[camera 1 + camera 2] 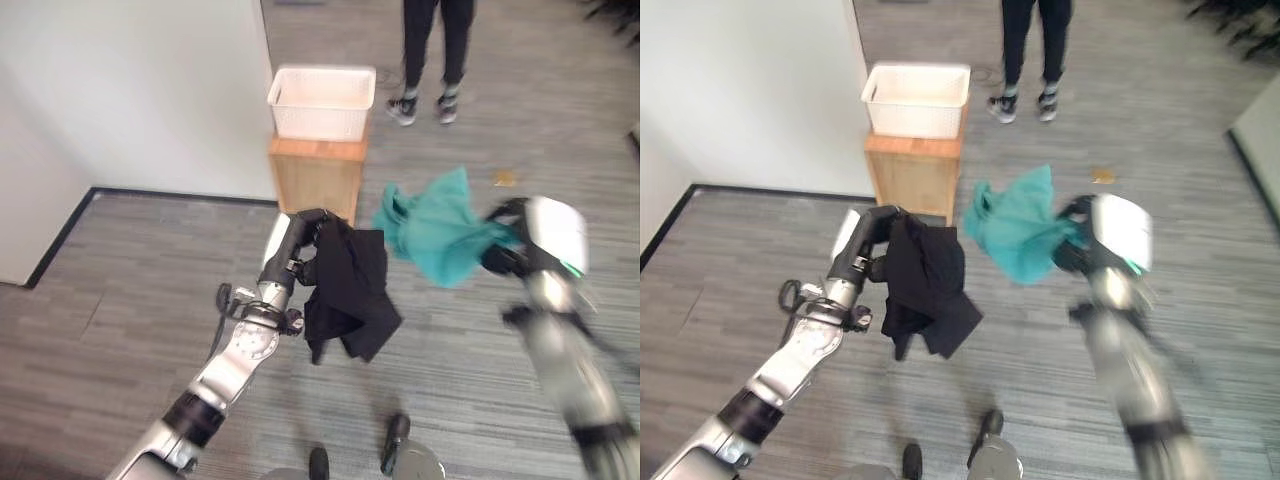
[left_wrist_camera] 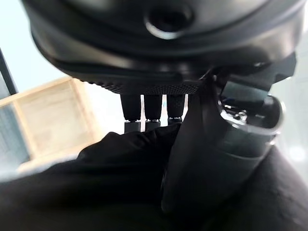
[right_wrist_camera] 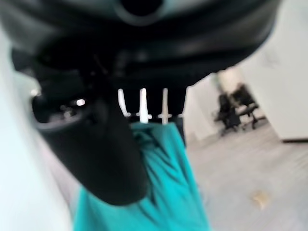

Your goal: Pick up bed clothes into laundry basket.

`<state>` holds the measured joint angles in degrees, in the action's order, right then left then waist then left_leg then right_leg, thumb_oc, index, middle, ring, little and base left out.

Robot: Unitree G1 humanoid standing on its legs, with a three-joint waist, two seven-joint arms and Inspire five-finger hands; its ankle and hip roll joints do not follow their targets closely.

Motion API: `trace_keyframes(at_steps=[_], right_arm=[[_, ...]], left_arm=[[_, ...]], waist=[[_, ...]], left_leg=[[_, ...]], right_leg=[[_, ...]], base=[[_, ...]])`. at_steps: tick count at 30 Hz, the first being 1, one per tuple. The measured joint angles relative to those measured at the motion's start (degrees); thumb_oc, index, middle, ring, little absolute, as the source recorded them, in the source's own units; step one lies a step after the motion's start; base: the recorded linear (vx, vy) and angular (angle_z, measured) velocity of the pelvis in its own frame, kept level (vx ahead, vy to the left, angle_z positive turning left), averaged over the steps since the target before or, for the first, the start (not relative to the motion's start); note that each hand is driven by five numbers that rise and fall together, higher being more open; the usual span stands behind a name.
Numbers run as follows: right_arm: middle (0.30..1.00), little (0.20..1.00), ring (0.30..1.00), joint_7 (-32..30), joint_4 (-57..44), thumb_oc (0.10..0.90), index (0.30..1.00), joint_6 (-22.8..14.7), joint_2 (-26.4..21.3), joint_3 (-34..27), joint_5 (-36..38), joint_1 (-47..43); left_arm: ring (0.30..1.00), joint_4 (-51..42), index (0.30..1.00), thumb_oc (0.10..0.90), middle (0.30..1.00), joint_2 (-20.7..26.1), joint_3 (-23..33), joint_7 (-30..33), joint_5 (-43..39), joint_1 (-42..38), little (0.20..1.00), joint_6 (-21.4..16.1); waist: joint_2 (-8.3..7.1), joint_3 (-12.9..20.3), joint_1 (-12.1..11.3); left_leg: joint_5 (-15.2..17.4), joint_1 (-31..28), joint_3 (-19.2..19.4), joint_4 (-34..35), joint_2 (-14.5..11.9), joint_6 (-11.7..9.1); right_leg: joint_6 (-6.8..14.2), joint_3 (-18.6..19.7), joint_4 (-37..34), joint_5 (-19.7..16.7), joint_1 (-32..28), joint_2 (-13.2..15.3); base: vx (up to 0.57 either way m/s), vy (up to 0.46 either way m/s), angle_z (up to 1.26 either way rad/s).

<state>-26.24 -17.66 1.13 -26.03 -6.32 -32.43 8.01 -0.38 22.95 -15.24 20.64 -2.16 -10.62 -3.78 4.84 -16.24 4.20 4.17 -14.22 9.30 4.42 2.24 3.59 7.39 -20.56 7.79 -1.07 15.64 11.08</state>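
Carrying soft, light clothes: left hand (image 1: 312,236) clamps a limp black garment (image 1: 345,290), right hand (image 1: 505,252) clutches a teal cloth (image 1: 435,230); bunched grips suit them, white laundry basket (image 1: 321,102) ahead.

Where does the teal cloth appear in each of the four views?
Left eye view: teal cloth right of centre, held in the right hand.
Right eye view: centre.
Left wrist view: not visible.
Right wrist view: past the fingers.
Shared landmark: white basket on the wooden stand.
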Motion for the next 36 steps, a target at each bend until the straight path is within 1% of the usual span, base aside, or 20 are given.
trace_keyframes(at_steps=[2,3,5,8,10,12,15,17,21,23,25,26,27,28,29,30,32,33,34,36], right_arm=[[0.3,0.3,0.3,-0.78,6.67,0.4,0.3,2.27,-4.81,0.61,-1.4,-0.76],[0.3,0.3,0.3,-0.71,9.67,0.4,0.3,3.44,-7.34,0.44,-1.52,-0.86],[0.3,0.3,0.3,-0.12,14.57,0.4,0.3,5.41,-10.5,-0.68,-1.5,-1.25],[0.3,0.3,0.3,1.95,18.16,0.4,0.3,5.03,-12.48,2.24,-1.21,-4.13],[0.3,0.3,0.3,3.14,18.87,0.4,0.3,3.65,-12.95,7.04,-1.14,-5.72],[0.3,0.3,0.3,3.45,18.68,0.4,0.3,2.81,-13.48,8.17,-1.12,-8.03],[0.3,0.3,0.3,3.47,18.59,0.4,0.3,2.84,-13.8,8.88,-1.08,-13.3],[0.3,0.3,0.3,3.5,17.92,0.4,0.3,2.82,-15.02,9.57,-1.05,-18.22],[0.3,0.3,0.3,3.54,17.1,0.4,0.3,1.59,-18.09,11.82,-1.04,-20.67],[0.3,0.3,0.3,3.84,17.05,0.4,0.3,0.81,-19.39,12.67,-1.04,-20.34],[0.3,0.3,0.3,3.94,17.02,0.4,0.3,0.84,-20.03,12.61,-0.99,-20.25],[0.3,0.3,0.3,4.49,16.33,0.4,0.3,1.04,-20.4,12.66,-0.74,-19.52],[0.3,0.3,0.3,4.99,15.65,0.4,0.3,1.03,-20.92,12.63,-0.73,-19.48],[0.3,0.3,0.3,4.99,14.64,0.4,0.3,1.02,-21.34,12.06,-0.76,-19.61],[0.3,0.3,0.3,5.0,12.82,0.4,0.3,0.76,-21.25,11.83,-0.75,-21.23],[0.3,0.3,0.3,4.92,11.44,0.4,0.3,0.15,-21.32,11.7,-0.76,-23.27],[0.3,0.3,0.3,4.96,11.44,0.4,0.3,-0.56,-22.11,11.27,-0.75,-24.37],[0.3,0.3,0.3,4.95,11.43,0.4,0.3,-0.51,-22.93,11.27,-0.57,-24.9],[0.3,0.3,0.3,4.63,11.53,0.4,0.3,-0.46,-24.53,10.52,0.18,-25.23],[0.3,0.3,0.3,3.14,12.74,0.4,0.3,0.21,-25.93,9.92,1.26,-27.22]], left_arm=[[0.3,5.58,0.3,0.4,0.3,2.07,2.32,-0.03,0.98,-0.5,0.3,2.54],[0.3,5.58,0.3,0.4,0.3,1.63,2.0,-0.3,2.13,0.26,0.3,2.64],[0.3,4.81,0.3,0.4,0.3,-1.46,-1.26,-2.29,3.98,-0.32,0.3,2.63],[0.3,4.93,0.3,0.4,0.3,-5.15,-3.2,-3.68,3.98,-0.11,0.3,2.57],[0.3,4.85,0.3,0.4,0.3,-4.71,-3.16,-3.79,3.95,0.33,0.3,2.55],[0.3,4.23,0.3,0.4,0.3,-3.57,-2.37,-3.53,3.98,-0.35,0.3,2.48],[0.3,4.15,0.3,0.4,0.3,-1.16,-0.97,-3.43,3.99,-0.36,0.3,2.4],[0.3,4.38,0.3,0.4,0.3,-0.16,0.29,-3.18,4.27,-0.24,0.3,2.37],[0.3,4.48,0.3,0.4,0.3,-0.01,0.68,-2.57,4.93,0.11,0.3,2.34],[0.3,4.45,0.3,0.4,0.3,-0.15,0.63,-2.38,5.27,1.23,0.3,2.34],[0.3,4.41,0.3,0.4,0.3,-0.22,0.63,-2.4,5.97,2.23,0.3,2.27],[0.3,4.51,0.3,0.4,0.3,0.56,1.03,-2.46,6.78,3.12,0.3,2.66],[0.3,4.48,0.3,0.4,0.3,0.64,1.39,-2.44,6.78,3.54,0.3,2.91],[0.3,4.4,0.3,0.4,0.3,0.84,1.74,-2.46,6.81,3.68,0.3,2.93],[0.3,4.33,0.3,0.4,0.3,1.78,3.96,-2.46,6.85,4.25,0.3,2.94],[0.3,4.32,0.3,0.4,0.3,1.79,7.69,-2.42,6.82,5.34,0.3,3.14],[0.3,4.34,0.3,0.4,0.3,2.77,9.3,-2.33,6.83,5.74,0.3,3.32],[0.3,4.14,0.3,0.4,0.3,3.27,9.7,-2.32,6.8,6.07,0.3,3.32],[0.3,4.05,0.3,0.4,0.3,3.27,9.62,-2.25,6.79,7.12,0.3,3.14],[0.3,3.75,0.3,0.4,0.3,3.58,8.64,-2.19,6.76,8.44,0.3,2.63]], waist=[[-2.02,0.97,3.58],[-0.97,1.58,4.58],[-0.43,1.8,4.65],[-0.42,1.62,3.74],[-1.69,0.92,1.76],[-2.3,0.56,0.08],[-3.47,-0.07,-1.25],[-2.83,-0.2,-3.88],[-2.51,0.08,-6.05],[-1.54,0.79,-5.85],[-0.42,2.18,-5.68],[-2.66,2.95,-4.19],[-3.85,3.71,-3.14],[-4.25,3.82,-3.04],[-5.53,3.81,-4.61],[-5.63,3.86,-6.18],[-5.79,3.78,-7.75],[-6.56,3.48,-8.83],[-6.9,3.66,-8.93],[-8.56,5.25,-7.84]], left_leg=[[3.45,-6.68,1.85,-0.28,-0.04,-4.64],[4.71,-8.15,1.51,-0.78,-1.99,-6.86],[3.07,-5.02,3.77,-7.34,-5.3,-12.47],[-3.59,0.48,4.6,-23.37,-8.94,-14.94],[-12.35,6.56,2.23,-41.56,-12.18,-17.3],[-9.09,14.95,6.62,-54.14,-16.59,-15.15],[-5.04,21.96,11.9,-51.5,-19.38,-11.8],[-2.04,24.12,14.21,-32.96,-17.64,-10.92],[-7.91,26.42,18.58,-9.54,-11.95,-9.41],[-10.65,27.09,21.33,-7.5,-11.02,-6.4],[-7.61,26.32,26.7,-6.4,-11.21,-4.68],[-9.0,24.42,35.02,-10.15,-11.05,1.19],[-9.19,24.23,36.61,-11.44,-10.73,1.12],[-9.28,24.28,36.37,-12.27,-9.89,2.2],[-5.67,24.79,35.65,-16.54,-9.22,3.8],[-3.61,23.55,34.4,-17.46,-8.46,5.72],[-2.94,20.92,33.0,-14.99,-7.38,5.46],[-2.72,19.53,32.5,-14.58,-6.43,4.68],[-3.73,16.21,30.05,-10.81,-3.89,4.18],[-5.09,12.83,25.15,-4.02,-1.33,4.04]], right_leg=[[-0.97,-1.72,-5.93,-9.2,-3.38,0.89],[-2.93,-2.73,-5.34,-12.97,-4.39,-0.69],[-9.61,-2.43,-5.1,-10.97,-5.5,-2.81],[-10.0,-2.5,-6.09,-5.8,-9.95,-5.08],[-11.16,-2.58,-7.4,-4.03,-15.46,-5.61],[-11.47,-2.2,-9.2,-1.64,-19.56,-5.85],[-11.9,-1.53,-11.24,-0.91,-23.73,-5.57],[-9.85,0.68,-13.03,0.79,-27.32,-6.3],[-6.26,-0.56,-13.04,3.54,-31.49,-5.87],[-4.17,-1.61,-13.04,5.92,-34.76,-5.99],[-1.93,-2.81,-13.04,8.08,-36.86,-6.28],[0.07,-4.67,-12.94,9.82,-40.73,-5.03],[0.49,-6.5,-12.01,10.16,-40.98,-3.79],[0.28,-7.15,-11.41,10.04,-41.31,-2.63],[-1.37,-6.23,-10.97,8.46,-42.15,-0.81],[0.15,-6.01,-8.58,7.02,-42.27,0.46],[1.21,-5.18,-9.93,6.58,-41.92,-0.08],[2.61,-5.28,-7.43,2.93,-41.33,0.08],[4.79,-7.62,3.7,2.66,-39.65,2.01],[7.94,-3.79,22.17,2.02,-32.83,5.85]], base=[[0.4,-0.253,-0.75],[0.25,-0.152,-0.29],[0.32,-0.295,-0.02],[0.35,-0.478,0.01],[0.44,-0.353,-0.15],[0.26,-0.171,-0.06],[0.32,0.043,-0.09],[0.29,0.133,-0.49],[0.34,0.106,-0.33],[0.32,0.041,-0.1],[0.38,0.004,0.19],[0.43,0.032,0.77],[0.46,0.081,1.0],[0.45,0.118,0.6],[0.57,0.194,0.34],[0.6,0.23,0.24],[0.37,0.184,0.26],[0.22,0.215,0.56],[0.3,0.228,0.85],[0.3,0.129,1.16]])
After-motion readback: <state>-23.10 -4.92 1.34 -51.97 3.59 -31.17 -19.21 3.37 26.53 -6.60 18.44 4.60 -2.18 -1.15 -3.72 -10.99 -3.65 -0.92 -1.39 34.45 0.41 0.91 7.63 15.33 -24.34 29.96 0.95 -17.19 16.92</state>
